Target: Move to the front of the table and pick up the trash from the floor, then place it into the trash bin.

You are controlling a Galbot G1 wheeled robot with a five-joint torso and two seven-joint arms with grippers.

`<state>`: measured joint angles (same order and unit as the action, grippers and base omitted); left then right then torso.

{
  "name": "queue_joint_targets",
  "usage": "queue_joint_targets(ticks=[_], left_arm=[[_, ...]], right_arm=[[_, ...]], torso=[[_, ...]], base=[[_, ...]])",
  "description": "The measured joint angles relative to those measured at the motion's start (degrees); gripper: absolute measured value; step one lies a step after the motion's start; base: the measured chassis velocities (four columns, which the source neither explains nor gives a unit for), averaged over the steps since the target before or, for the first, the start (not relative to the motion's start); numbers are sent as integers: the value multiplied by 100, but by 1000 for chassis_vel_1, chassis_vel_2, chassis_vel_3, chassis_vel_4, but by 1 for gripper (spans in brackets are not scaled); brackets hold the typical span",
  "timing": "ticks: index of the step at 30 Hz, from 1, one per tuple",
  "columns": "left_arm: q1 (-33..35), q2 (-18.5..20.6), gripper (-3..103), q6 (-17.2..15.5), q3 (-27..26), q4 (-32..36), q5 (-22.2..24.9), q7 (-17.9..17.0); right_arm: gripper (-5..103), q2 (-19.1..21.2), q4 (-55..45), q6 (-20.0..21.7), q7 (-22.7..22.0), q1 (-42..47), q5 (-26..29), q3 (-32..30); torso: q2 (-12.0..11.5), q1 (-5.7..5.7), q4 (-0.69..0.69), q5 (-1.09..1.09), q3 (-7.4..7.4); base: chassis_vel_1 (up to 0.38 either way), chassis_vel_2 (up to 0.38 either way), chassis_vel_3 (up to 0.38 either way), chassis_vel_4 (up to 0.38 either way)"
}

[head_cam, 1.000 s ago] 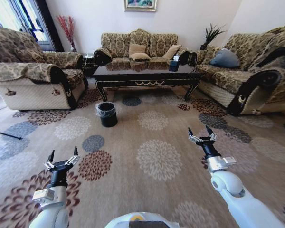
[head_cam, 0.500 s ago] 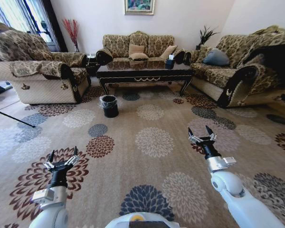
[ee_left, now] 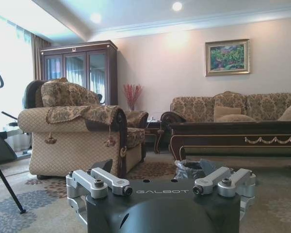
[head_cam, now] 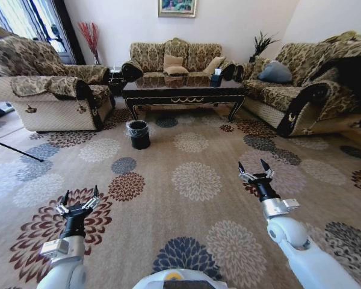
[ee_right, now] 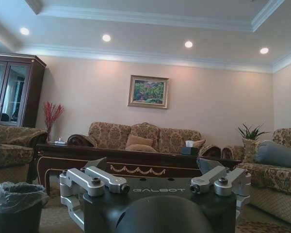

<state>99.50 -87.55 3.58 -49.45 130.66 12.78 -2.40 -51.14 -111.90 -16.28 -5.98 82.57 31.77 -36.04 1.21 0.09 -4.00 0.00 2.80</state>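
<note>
A: Clearance check. What is around the robot?

B: Open floor (head_cam: 186, 205) ahead, patterned carpet, running up to the table (head_cam: 183, 90). Three sofas close the area: one on the left (head_cam: 45, 90), one behind the table (head_cam: 177, 57), one on the right (head_cam: 316, 90). A thin dark rod (head_cam: 15, 149) crosses the carpet at the far left.

A: Count of grippers and bins?

B: Two grippers, one bin. Left gripper (head_cam: 79, 201) hangs low above the carpet, fingers spread wide, nothing between them. Right gripper (head_cam: 256, 170) is held a little higher, also spread wide, also holding nothing.

A: Bin location and contents?

B: The bin (head_cam: 138, 134) stands on the carpet just before the table's left front leg, well apart from both grippers. A clear liner folds over its rim. I cannot tell what is inside. One dark tissue box (head_cam: 215, 78) sits on the table's right end.

A: Trash?

B: Cannot make any out on the carpet from here.
</note>
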Motion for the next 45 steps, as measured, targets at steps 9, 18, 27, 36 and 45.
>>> queue_joint_targets(ticks=[9,18,27,36,45], left_arm=[[0,0,100,0,0,0,0,0],[0,0,100,0,0,0,0,0],[0,0,100,0,0,0,0,0],[0,0,100,0,0,0,0,0],[0,0,100,0,0,1,0,0]], right_arm=[[100,0,0,0,0,0,0,0],[100,0,0,0,0,0,0,0],[100,0,0,0,0,0,0,0],[100,0,0,0,0,0,0,0],[100,0,0,0,0,0,0,0]], torso=[[0,0,-1,0,0],[0,-1,-1,0,0],[1,-1,-1,0,0],[58,1,-1,0,51],[268,24,-1,0,240]], base=[[-14,-11,11,6],[-18,-15,21,10],[0,0,0,0],[0,0,0,0],[0,0,0,0]])
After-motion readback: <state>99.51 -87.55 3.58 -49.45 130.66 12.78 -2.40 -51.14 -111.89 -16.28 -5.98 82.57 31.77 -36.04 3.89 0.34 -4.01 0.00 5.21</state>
